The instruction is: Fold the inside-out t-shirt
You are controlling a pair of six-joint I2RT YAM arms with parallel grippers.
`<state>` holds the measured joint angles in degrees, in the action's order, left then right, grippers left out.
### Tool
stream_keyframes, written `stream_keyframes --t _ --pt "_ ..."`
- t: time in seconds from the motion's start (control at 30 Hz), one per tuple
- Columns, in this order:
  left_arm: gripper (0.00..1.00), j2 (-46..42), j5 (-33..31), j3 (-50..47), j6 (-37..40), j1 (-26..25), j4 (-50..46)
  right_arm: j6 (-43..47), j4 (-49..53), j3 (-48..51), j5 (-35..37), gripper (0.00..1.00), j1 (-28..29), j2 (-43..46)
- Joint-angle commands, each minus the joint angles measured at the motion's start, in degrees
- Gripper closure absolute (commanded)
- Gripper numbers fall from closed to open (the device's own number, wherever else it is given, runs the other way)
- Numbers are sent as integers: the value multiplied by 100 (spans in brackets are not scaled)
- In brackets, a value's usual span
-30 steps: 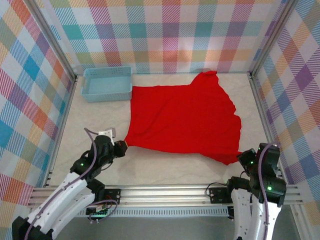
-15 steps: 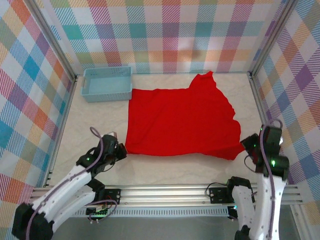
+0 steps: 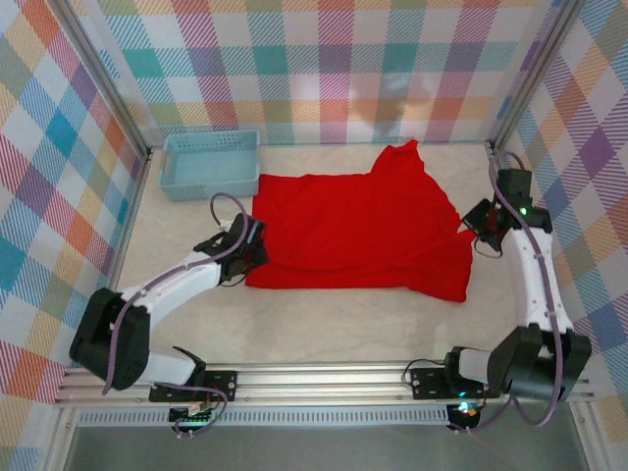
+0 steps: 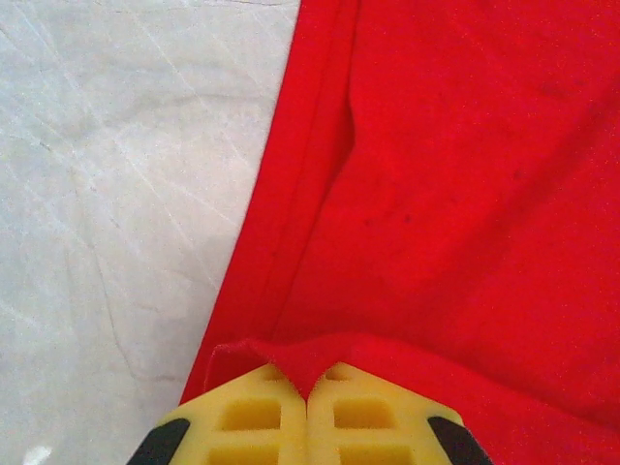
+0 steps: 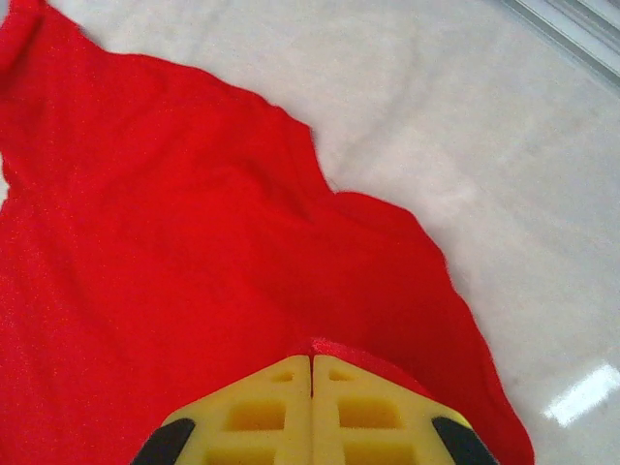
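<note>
In the top view, you see both arms have swung away from the near rail toward the back wall, each dragging a near corner of the red t-shirt (image 3: 358, 221) with it. A second ago those corners were already held in the grippers, above the near part of the table (image 3: 324, 329); now the hem is carried over the body of the shirt, so the near edge is a doubled fold. I judge that the first bottom-to-top fold is under way but not yet laid down. Take the light-blue basket (image 3: 212, 135) as your landmark. The t-shirt lies spread just to the right of it, with its far-left corner close by the basket's near-right corner. The left gripper (image 3: 257, 245) sits nearer you than that same basket corner, and the right gripper (image 3: 476, 224) is well apart from the basket, across the shirt's full width. In the left wrist view, the left gripper (image 4: 308, 387) has its yellow pads pressed together on a pinch of t-shirt (image 4: 455, 213) hem, with the bare table (image 4: 126, 194) beside it. In the right wrist view, the right gripper (image 5: 312, 373) is likewise clamped on an edge of the t-shirt (image 5: 165, 223), with the table (image 5: 484, 126) beyond. Your count: one t-shirt, one basket, two grippers, both gripping cloth.
</note>
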<state>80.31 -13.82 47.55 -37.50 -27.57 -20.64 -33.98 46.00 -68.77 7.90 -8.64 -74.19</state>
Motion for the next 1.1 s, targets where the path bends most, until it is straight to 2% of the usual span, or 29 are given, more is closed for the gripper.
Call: stream_keyframes --t 0.0,0.4,0.7,0.77,0.87,0.93,1.0,1.07 --pt "100 220 -389 257 1 139 -27 184 -252 -479 204 100 148 -457" --pt "100 1039 -235 684 50 481 124 342 -267 -1725 264 100 488 -2047" --pt "96 1487 -384 960 49 547 -97 600 -227 -2506 38 91 697 -2957" --pt "89 1513 -331 990 93 584 -106 690 -166 -2700 -64 81 706 -3132" --pt "67 1511 -340 1158 126 586 -430 814 86 -2790 14 50 715 -3150" --pt "57 1325 -443 1170 42 579 -702 896 175 -2522 129 39 708 -2881" --pt "49 969 -695 1101 -3 439 -916 927 119 -1943 179 35 708 -2342" --pt "43 570 -901 992 116 15 -870 899 -133 -1065 44 34 711 -1640"
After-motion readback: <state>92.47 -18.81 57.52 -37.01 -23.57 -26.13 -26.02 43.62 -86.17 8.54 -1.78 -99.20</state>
